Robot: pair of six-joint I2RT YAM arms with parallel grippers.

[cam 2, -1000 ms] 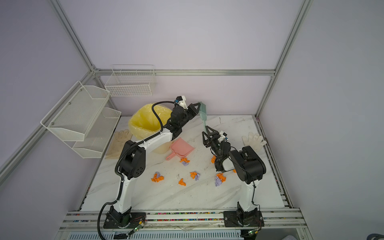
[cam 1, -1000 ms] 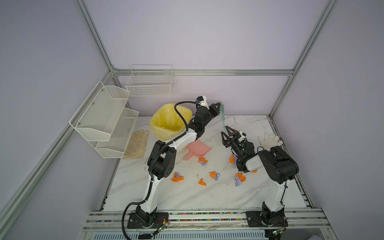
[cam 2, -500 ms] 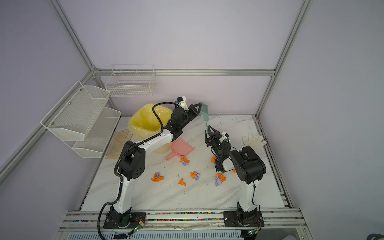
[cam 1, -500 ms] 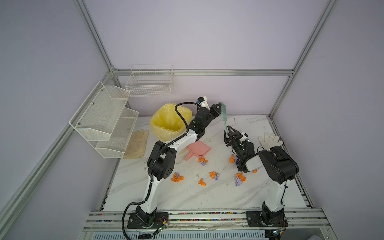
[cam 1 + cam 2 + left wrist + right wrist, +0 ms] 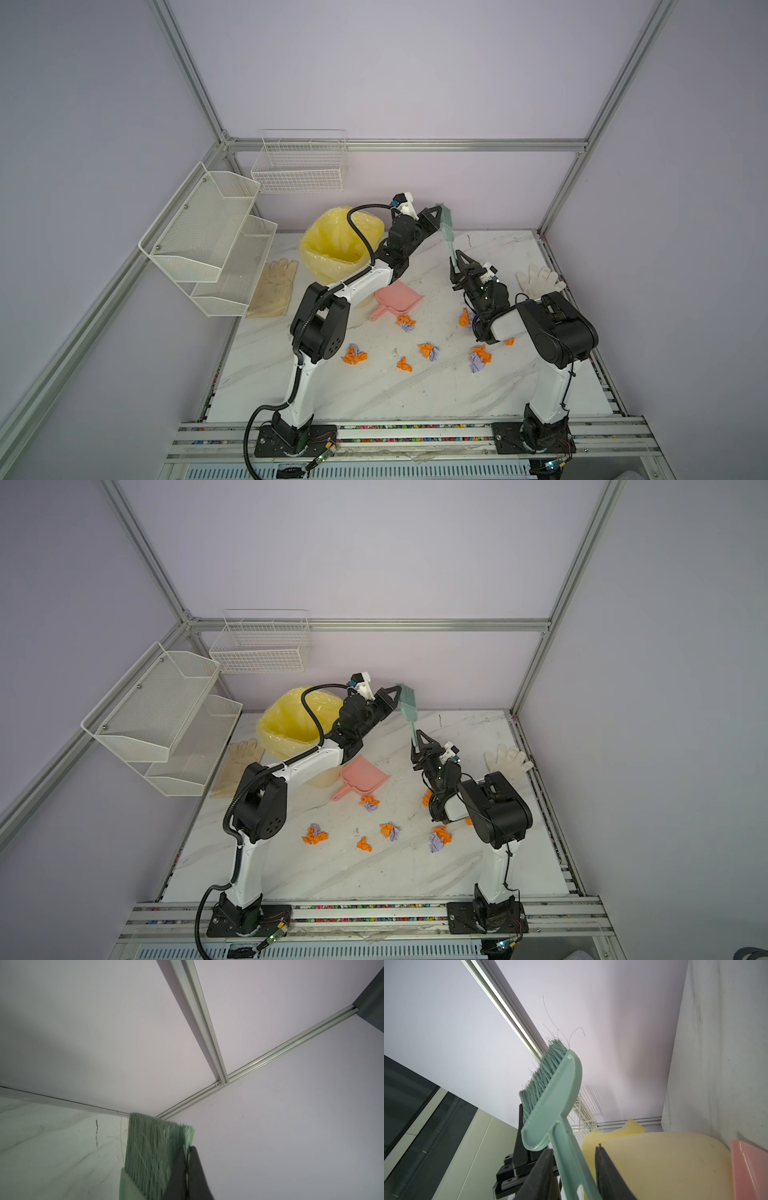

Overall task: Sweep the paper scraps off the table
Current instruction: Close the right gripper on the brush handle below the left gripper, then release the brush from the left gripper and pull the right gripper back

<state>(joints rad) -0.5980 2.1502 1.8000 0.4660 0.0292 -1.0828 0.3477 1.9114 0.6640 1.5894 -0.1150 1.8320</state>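
Presently the left gripper clamps the green brush by its bristle head, aloft near the table's far edge. Its handle slants down between the right gripper's narrow fingers, one side gapped. Paper scraps lie mid-table, nearer the right arm, unswept.

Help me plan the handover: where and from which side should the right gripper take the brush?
Grip the brush by its thin handle, below the head, from the free end: the left gripper holds the bristle end, leaving the handle clear.
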